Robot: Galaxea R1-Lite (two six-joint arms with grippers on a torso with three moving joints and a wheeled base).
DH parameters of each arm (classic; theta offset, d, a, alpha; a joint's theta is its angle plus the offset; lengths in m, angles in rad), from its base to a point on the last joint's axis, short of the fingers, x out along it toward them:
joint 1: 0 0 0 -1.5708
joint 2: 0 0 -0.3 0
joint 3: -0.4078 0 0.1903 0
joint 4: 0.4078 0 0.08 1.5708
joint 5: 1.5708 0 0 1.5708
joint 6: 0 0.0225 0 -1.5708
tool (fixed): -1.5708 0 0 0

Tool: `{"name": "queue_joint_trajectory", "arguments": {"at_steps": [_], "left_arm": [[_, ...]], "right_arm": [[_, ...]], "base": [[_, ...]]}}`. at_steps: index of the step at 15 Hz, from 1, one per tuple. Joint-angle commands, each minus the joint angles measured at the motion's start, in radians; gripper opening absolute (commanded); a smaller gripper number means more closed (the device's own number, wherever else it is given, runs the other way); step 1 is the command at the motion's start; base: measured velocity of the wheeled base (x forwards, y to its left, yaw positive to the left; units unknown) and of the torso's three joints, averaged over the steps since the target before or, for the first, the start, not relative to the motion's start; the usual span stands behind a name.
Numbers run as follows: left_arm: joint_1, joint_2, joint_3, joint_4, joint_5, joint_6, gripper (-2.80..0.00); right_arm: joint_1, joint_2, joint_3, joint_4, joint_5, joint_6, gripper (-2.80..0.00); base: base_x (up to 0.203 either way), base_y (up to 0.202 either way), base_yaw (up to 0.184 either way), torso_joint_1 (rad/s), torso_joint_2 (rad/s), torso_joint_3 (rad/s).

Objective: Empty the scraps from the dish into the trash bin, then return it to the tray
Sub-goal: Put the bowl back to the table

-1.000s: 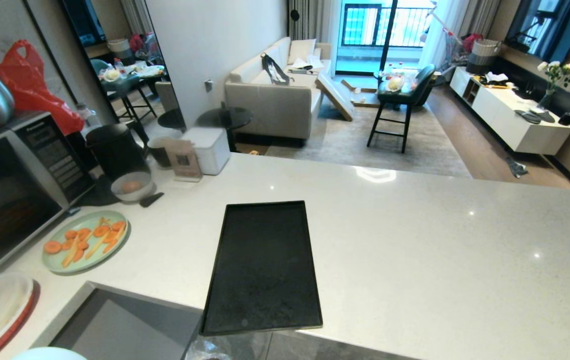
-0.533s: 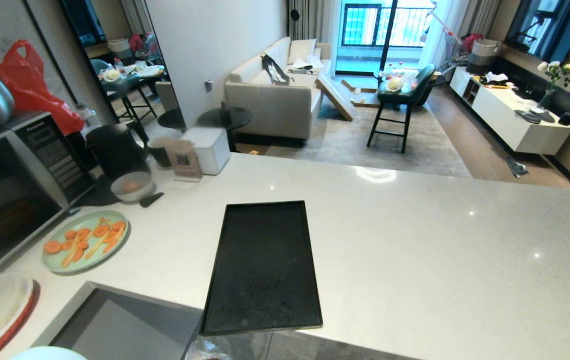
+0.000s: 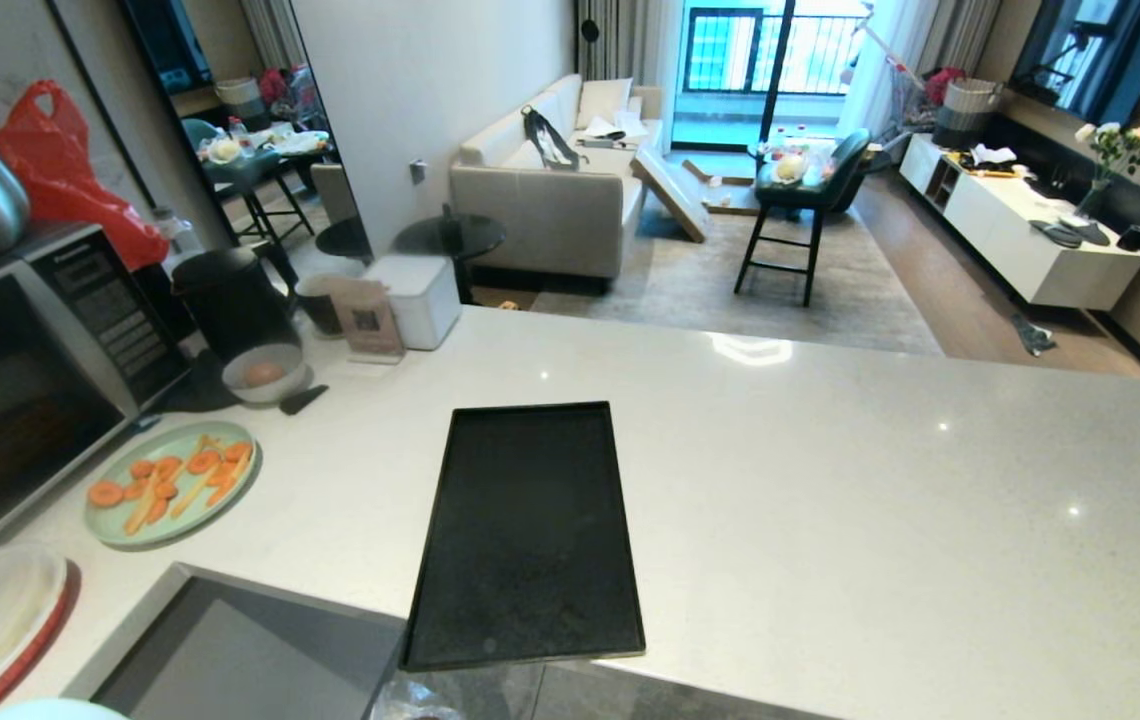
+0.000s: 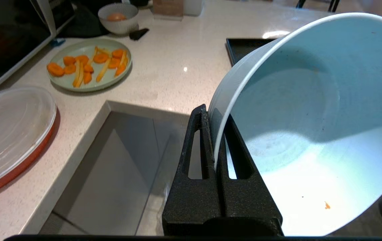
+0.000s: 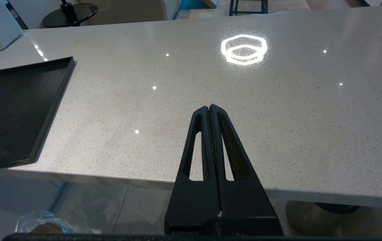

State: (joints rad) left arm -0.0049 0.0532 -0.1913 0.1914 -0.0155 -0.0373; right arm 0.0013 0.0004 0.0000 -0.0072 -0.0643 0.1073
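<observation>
A pale stone counter [image 3: 830,480] fills the kitchen scene, with the black tray [image 3: 527,535] lying bare near its front edge. To the tray's left sit a microwave [image 3: 20,380], a green plate [image 3: 170,482] of carrot slices and a grey bowl [image 3: 264,373] holding one orange ball. Low at the counter's front left, the left gripper [image 4: 218,134] is clamped on the rim of the dish [image 4: 311,127], one finger inside, one outside, holding it steeply tilted above the floor beside the counter's cut-out corner. Only an orange speck [image 4: 326,205] clings inside. The right gripper [image 5: 209,110] hangs level at the counter's front edge, right of the tray, jaws pressed together and empty. The bin's bag [image 5: 42,222] peeks out below.
</observation>
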Motion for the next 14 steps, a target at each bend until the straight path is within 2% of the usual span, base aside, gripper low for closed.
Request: {"name": "queue_joint_trajectory", "arguments": {"at_steps": [1,9,14], "left_arm": [[-0.012,0.165,-0.103,0.049,0.004,-0.002,-2.8],[-0.077,0.917,-0.436,0.067,0.007,0.003,-2.8],[-0.155,1.361,-0.593,0.065,-0.005,0.006,-2.8]], "right_arm": [[0.0,0.0,0.0,0.0,0.0,0.001,-2.8],[0.0,0.0,0.0,0.0,0.0,0.001,-2.8],[0.0,0.0,0.0,0.0,0.0,0.002,-2.8]], "base": [[0.0,0.0,0.0,0.0,0.0,0.0],[0.0,0.0,0.0,0.0,0.0,0.0],[0.0,0.0,0.0,0.0,0.0,0.0]]}}
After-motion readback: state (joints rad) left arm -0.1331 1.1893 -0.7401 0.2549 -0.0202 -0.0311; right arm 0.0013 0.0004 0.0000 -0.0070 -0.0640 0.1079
